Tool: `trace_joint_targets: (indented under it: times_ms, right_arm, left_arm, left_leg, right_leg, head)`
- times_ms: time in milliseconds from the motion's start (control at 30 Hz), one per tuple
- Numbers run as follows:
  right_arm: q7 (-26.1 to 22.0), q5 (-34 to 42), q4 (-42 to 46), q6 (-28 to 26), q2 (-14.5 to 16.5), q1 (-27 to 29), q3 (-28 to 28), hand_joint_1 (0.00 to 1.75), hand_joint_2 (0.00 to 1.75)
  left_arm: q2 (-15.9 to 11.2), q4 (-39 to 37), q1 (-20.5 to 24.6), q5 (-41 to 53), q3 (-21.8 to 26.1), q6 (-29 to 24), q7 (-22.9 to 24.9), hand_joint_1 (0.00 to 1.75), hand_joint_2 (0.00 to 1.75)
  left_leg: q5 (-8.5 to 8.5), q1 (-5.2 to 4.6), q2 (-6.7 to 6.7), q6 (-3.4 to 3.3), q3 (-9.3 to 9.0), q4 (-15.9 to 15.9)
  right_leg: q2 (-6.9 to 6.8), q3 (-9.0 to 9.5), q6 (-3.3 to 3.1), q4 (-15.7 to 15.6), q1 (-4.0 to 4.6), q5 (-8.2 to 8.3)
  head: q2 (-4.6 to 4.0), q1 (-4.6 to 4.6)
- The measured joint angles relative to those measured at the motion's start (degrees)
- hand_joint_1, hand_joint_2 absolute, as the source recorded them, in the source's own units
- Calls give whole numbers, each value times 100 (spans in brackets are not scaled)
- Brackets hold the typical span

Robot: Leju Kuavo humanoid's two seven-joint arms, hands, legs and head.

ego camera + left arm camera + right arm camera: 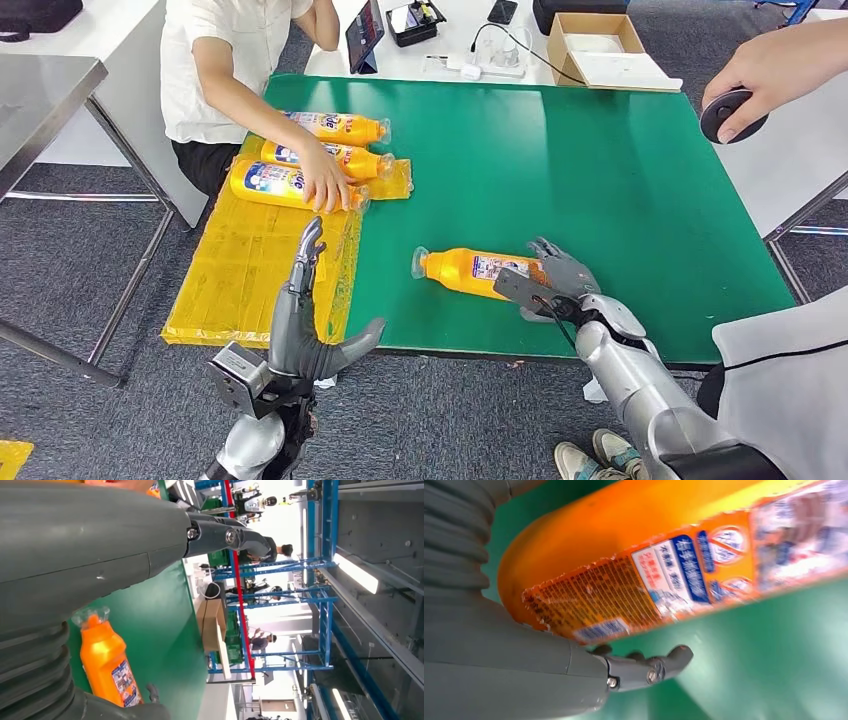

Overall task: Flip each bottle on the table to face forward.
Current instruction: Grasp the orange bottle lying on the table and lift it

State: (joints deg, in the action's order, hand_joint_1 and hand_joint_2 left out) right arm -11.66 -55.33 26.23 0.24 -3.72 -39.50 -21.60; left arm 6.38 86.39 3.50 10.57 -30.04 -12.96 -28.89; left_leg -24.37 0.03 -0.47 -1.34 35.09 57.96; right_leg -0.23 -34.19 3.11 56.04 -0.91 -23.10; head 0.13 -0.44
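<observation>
Your right hand (558,275) rests on the base end of the lone bottle (470,268), fingers open beside it; it lies on its side on the green table (600,180), cap leftward; your left hand (315,320) hangs open, holding nothing, off the near edge; a person's hand (325,185) touches the nearest of three bottles (320,155) on the yellow sheet (250,270).
</observation>
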Motion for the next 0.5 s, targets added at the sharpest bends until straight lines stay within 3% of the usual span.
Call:
trace_joint_targets:
  times_ms: [133,167,267,333,500]
  right_arm:
    - [458,-19,-219,588,-2,-255,-152,3,175]
    - [491,-16,-264,633,-4,-291,-176,38,175]
    - [706,43,-380,848,-3,-380,-224,163,175]
    - [934,85,-445,1011,-1,-443,-239,175,175]
    - [1482,72,-583,1352,15,-605,-274,175,175]
  left_arm:
    - [0,-92,50,-30,-46,-1,2,0,175]
    - [0,-112,64,-30,-50,-1,2,0,175]
    - [0,-172,102,-31,-65,-8,1,0,175]
    - [4,-221,136,-34,-79,-18,0,0,175]
    - [66,-369,240,-47,-99,-66,-1,0,175]
  left_leg:
    - [0,0,2,0,-5,0]
    - [0,-1,2,0,-5,0]
    - [0,-1,3,0,-9,1]
    - [-1,0,3,0,-16,1]
    - [-1,3,1,1,-40,1]
  right_leg:
    - [1,4,0,-1,0,0]
    - [1,5,0,-1,-1,0]
    - [1,7,0,-1,0,0]
    - [1,13,0,-2,1,0]
    - [0,34,-1,-3,3,-2]
  head:
    - [0,1]
    - [0,1]
    - [0,0]
    - [0,0]
    - [0,1]
